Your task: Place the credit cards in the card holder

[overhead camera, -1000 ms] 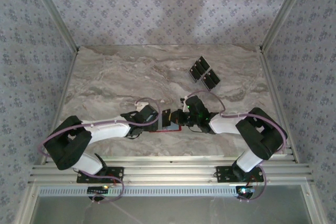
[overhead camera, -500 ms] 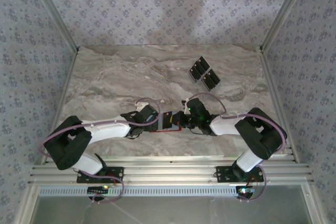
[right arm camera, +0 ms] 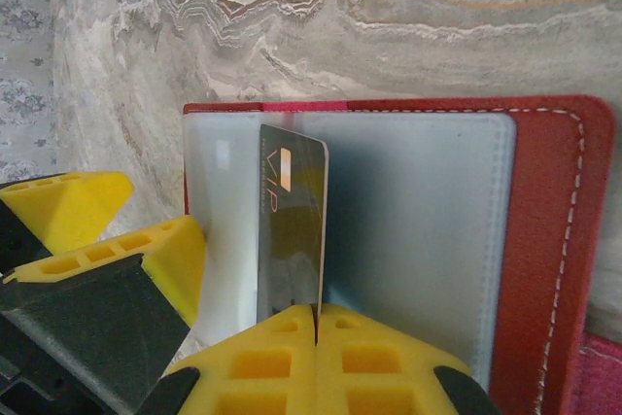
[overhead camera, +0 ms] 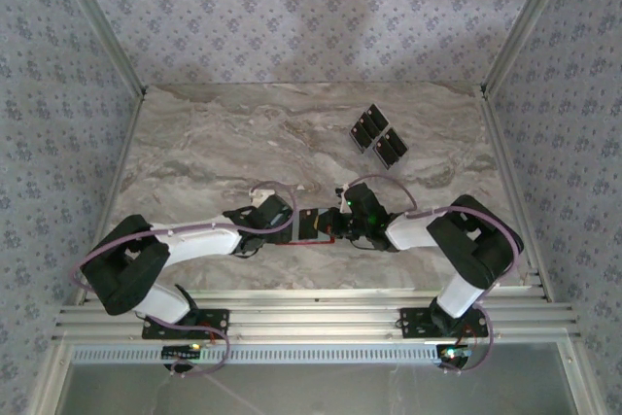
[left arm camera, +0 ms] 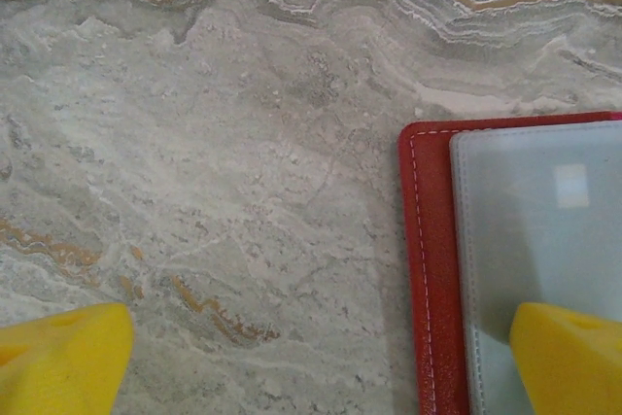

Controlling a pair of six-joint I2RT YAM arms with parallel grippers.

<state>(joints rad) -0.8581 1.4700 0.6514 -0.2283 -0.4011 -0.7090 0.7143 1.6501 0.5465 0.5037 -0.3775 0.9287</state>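
Note:
The red card holder (right arm camera: 544, 240) lies open on the marble, its pale grey-blue pocket (right arm camera: 418, 230) facing up. My right gripper (right arm camera: 316, 337) is shut on a black credit card (right arm camera: 290, 230) marked VIP, held on edge just over the left part of the pocket. My left gripper (left arm camera: 311, 366) is open, and its right fingertip (left arm camera: 569, 357) rests on the pocket of the card holder (left arm camera: 428, 269). From above, the left gripper (overhead camera: 296, 225) and right gripper (overhead camera: 335, 225) meet over the card holder (overhead camera: 313, 232). Several more credit cards (overhead camera: 379, 136) lie in two groups at the back right.
The marble table (overhead camera: 214, 153) is walled by patterned panels on three sides. A metal rail (overhead camera: 311, 318) runs along the near edge. The left arm's yellow fingers (right arm camera: 160, 259) stand close beside the held card in the right wrist view.
My right gripper has barely moved with the card over the card holder. The left arm has barely moved.

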